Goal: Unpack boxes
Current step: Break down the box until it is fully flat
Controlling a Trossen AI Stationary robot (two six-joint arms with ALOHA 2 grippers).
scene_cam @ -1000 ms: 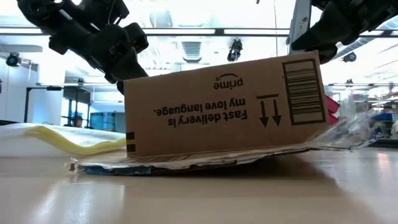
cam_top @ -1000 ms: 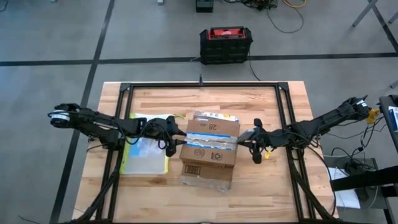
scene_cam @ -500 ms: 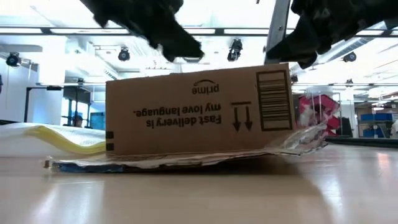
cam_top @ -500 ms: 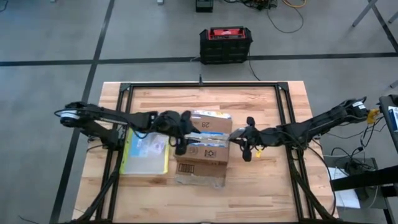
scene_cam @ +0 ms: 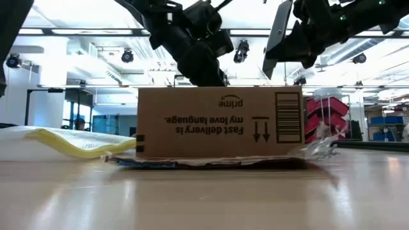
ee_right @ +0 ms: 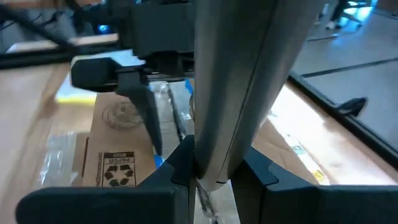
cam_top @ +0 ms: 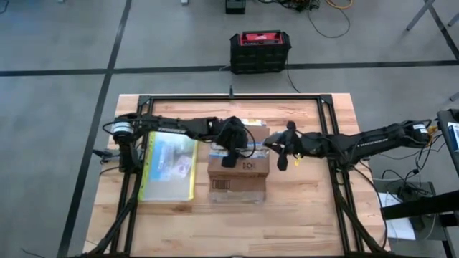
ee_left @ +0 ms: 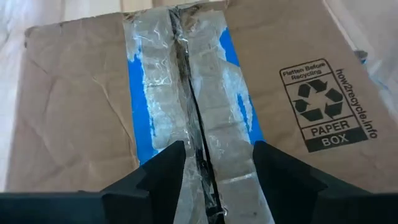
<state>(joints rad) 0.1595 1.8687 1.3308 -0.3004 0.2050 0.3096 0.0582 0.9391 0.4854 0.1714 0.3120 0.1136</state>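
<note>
The table (cam_top: 308, 208) is bearing the box (cam_top: 238, 175) at its middle, flat on its base. My left gripper (ee_left: 210, 168) is hovering over the taped seam (ee_left: 186, 112), fingers spread. My right gripper (cam_top: 280, 152) is gripping a grey blade (ee_right: 239, 81) above the box.

Matt brown corrugated cardboard box (ee_left: 74, 106) with crinkled glossy clear tape (ee_left: 199, 118) along its seam sits on a smooth pale wooden table (cam_top: 301, 215).
</note>
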